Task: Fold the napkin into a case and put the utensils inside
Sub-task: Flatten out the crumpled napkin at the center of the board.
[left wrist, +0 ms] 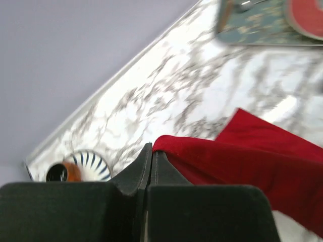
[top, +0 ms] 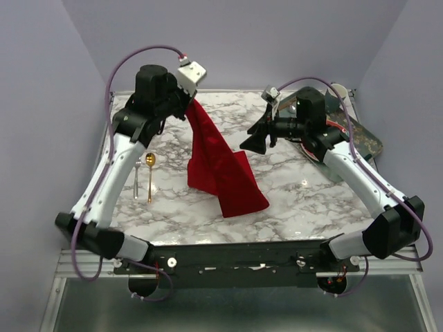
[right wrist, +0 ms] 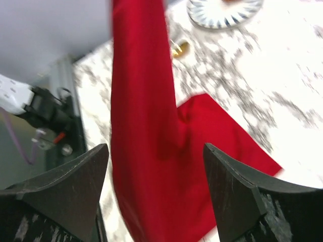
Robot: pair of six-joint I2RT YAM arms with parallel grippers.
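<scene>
The red napkin (top: 220,162) hangs in a long drape from my left gripper (top: 184,106), which holds it up at the back left; its lower end lies on the marble (top: 242,197). In the left wrist view the jaws (left wrist: 151,153) are shut, with the napkin's (left wrist: 242,161) top edge pinched at their tips. My right gripper (top: 250,142) hovers just right of the drape. Its fingers (right wrist: 156,151) stand wide open, and the napkin (right wrist: 144,126) hangs beyond them, untouched. A gold spoon (top: 150,174) and a silver fork (top: 138,177) lie side by side at the left.
A dark tray (top: 368,143) with a red patterned plate (left wrist: 309,17) sits at the back right behind the right arm. A small blue-striped white dish (left wrist: 90,162) holding a brown cup stands near the back left edge. The table's back edge meets the grey wall.
</scene>
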